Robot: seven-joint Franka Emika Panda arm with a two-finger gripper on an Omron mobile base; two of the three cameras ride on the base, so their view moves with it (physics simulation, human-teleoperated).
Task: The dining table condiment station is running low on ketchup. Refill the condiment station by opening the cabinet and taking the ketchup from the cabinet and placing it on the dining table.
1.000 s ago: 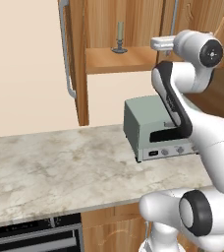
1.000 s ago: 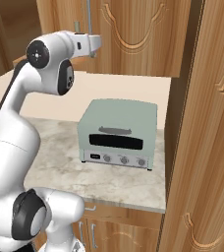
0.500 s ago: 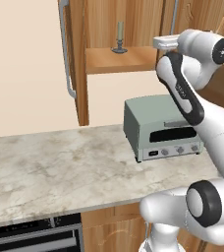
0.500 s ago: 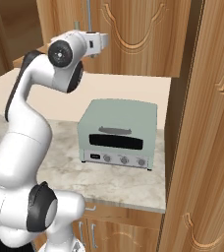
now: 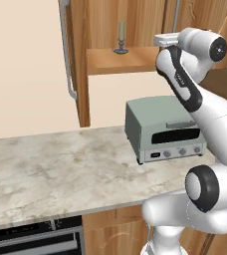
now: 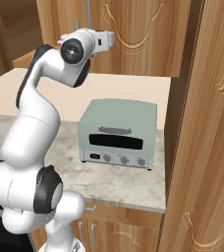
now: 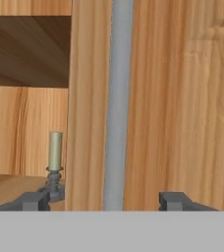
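Cabinet [image 5: 135, 30] is hanging at twelve o'clock over the counter [image 5: 60, 164], its left door [image 5: 78, 60] standing open and its right door [image 7: 182, 103] shut. Toaster oven [image 5: 163, 129] is sitting below at four o'clock. Gripper [image 7: 104, 201] is facing the right door's handle [image 7: 116, 103], jaws spread either side, seemingly gripping nothing. Candlestick [image 5: 120, 40] is standing on the shelf [image 5: 125, 60] at twelve o'clock. Ketchup: can't spot it.

Upper part of the left base view: one wall cabinet [image 5: 135, 30] with one shelf [image 5: 123, 61], two silver bar handles [image 5: 66, 50] and one grey candlestick [image 5: 120, 39] with one candle. Centre: one grey-green toaster oven [image 5: 163, 128] on one marbled counter [image 5: 60, 164]. Lower left: one dark oven front [image 5: 33, 239].
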